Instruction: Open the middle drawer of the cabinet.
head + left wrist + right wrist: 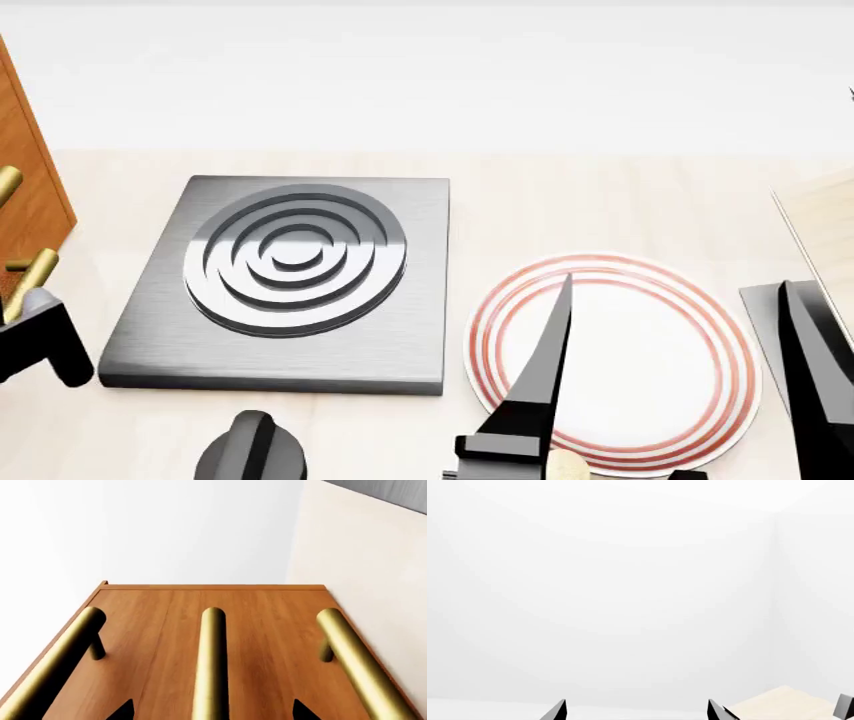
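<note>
Three brass bar handles run side by side across the orange-brown wood-grain cabinet point(200, 630) in the left wrist view; the centre one point(211, 665) belongs to the middle drawer point(260, 645), whose flat front sits flush with its neighbours, so the drawer reads as closed. The left gripper point(212, 711) shows two black fingertips point(123, 711), one on each side of the centre handle, spread wide and not touching it; jaws open, nothing held. In the head view the cabinet occupies the far left edge, with two handle ends visible beside the left gripper's black body. On the pale desk point(574, 200) lie a grey square stove plate with concentric rings point(287, 280) and, just beside it, a white round plate with red rim rings point(627, 360). The right gripper point(637, 711) points at blank white wall; its two black fingertips stand well apart, jaws open and empty. A pale wooden rack point(780, 705) shows at one corner of the right wrist view.
</note>
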You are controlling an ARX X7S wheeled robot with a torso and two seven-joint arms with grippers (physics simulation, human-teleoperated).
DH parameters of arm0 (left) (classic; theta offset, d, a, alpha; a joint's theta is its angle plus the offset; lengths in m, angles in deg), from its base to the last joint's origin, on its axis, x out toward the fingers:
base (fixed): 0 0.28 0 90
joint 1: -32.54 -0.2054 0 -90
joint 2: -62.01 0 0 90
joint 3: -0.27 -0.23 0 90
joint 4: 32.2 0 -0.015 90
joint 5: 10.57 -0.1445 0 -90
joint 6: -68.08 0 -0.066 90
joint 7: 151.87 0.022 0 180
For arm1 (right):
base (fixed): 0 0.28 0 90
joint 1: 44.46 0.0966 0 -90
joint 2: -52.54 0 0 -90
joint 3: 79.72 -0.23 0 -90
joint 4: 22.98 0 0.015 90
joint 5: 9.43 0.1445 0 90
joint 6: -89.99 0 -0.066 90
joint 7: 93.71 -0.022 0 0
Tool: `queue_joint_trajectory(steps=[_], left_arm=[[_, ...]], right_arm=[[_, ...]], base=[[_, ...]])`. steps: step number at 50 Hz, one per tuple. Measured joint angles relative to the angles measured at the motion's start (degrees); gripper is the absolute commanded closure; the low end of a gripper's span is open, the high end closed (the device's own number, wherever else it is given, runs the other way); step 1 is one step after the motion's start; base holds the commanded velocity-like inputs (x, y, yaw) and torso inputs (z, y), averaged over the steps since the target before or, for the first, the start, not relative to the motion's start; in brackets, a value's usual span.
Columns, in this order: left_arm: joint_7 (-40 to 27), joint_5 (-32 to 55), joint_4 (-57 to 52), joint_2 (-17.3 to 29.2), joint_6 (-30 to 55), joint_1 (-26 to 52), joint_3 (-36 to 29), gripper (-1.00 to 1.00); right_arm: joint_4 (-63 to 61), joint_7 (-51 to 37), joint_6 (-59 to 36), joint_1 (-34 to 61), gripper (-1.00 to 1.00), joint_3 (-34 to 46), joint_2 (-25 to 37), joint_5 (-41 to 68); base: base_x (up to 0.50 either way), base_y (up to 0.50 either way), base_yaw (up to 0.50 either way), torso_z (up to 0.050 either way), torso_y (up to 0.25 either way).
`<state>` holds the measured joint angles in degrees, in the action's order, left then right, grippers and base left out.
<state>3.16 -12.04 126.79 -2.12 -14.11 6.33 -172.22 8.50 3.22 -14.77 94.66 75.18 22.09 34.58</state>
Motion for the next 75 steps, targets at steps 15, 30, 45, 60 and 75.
queue_joint_trajectory(steps=[15,30,45,60,75], left_arm=[[0.3,0.2,4.3,-1.3,-0.9,0.3,0.2,-1.00],[0.5,0.6,5.4,-1.4,-0.5,0.3,0.3,-1.00],[0.3,1.3,5.8,-1.1,0.1,0.5,0.7,-1.00],[-0.4,1.6,5.8,-1.0,0.3,0.7,0.9,1.00],[-0.5,3.3,6.0,-1.3,-0.5,0.8,-0.2,1.00]], right_arm=[[0.1,0.0,0.2,0.1,-1.00,0.2,0.1,-0.1],[0.2,0.0,0.2,0.1,-1.00,0.4,0.0,-0.2],[0.3,0.0,0.0,0.2,-1.00,0.6,-0.2,-0.2],[0.4,0.0,0.0,0.2,-1.00,0.8,-0.3,-0.3],[0.6,0.2,0.1,0.2,-1.00,0.9,-0.5,-0.5]], base=[[0.00,0.00,0.00,0.000,0.000],[0.00,0.00,0.00,0.000,0.000],[0.00,0.00,0.00,0.000,0.000],[0.00,0.00,0.00,0.000,0.000],[0.00,0.00,0.00,0.000,0.001]])
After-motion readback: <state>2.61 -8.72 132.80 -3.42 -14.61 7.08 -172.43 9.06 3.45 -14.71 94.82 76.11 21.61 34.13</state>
